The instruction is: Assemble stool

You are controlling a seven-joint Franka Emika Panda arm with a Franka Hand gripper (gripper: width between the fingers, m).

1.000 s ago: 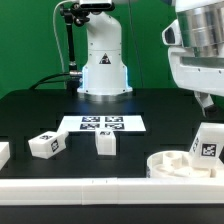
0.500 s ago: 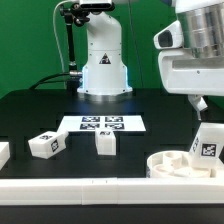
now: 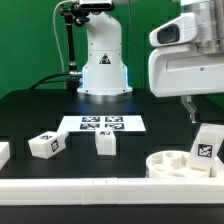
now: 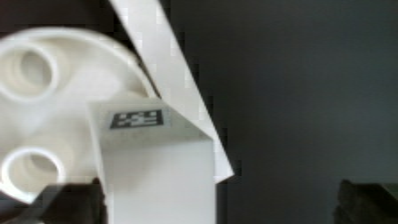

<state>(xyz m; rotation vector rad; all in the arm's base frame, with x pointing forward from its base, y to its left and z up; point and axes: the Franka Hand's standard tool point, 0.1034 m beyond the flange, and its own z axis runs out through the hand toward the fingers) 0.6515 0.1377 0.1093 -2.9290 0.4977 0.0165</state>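
Observation:
The round white seat (image 3: 183,163) lies at the front of the exterior view's right, against the front rail. One white leg (image 3: 207,143) with a square tag stands upright on the seat's far right side. My gripper (image 3: 193,108) hangs above and just left of that leg, apart from it. In the wrist view the seat (image 4: 45,110) shows two round holes, and the tagged leg (image 4: 157,160) sits between my gripper's (image 4: 214,205) wide-apart fingers, close to one finger (image 4: 63,205). The gripper is open and holds nothing.
Two loose legs (image 3: 46,144) (image 3: 105,142) lie on the black table left of centre; another white piece (image 3: 3,152) sits at the left edge. The marker board (image 3: 102,124) lies before the robot base (image 3: 103,60). A long white rail (image 3: 90,186) borders the front.
My gripper and wrist have moved toward the exterior view's left, away from the leg. The leg stays standing on the seat.

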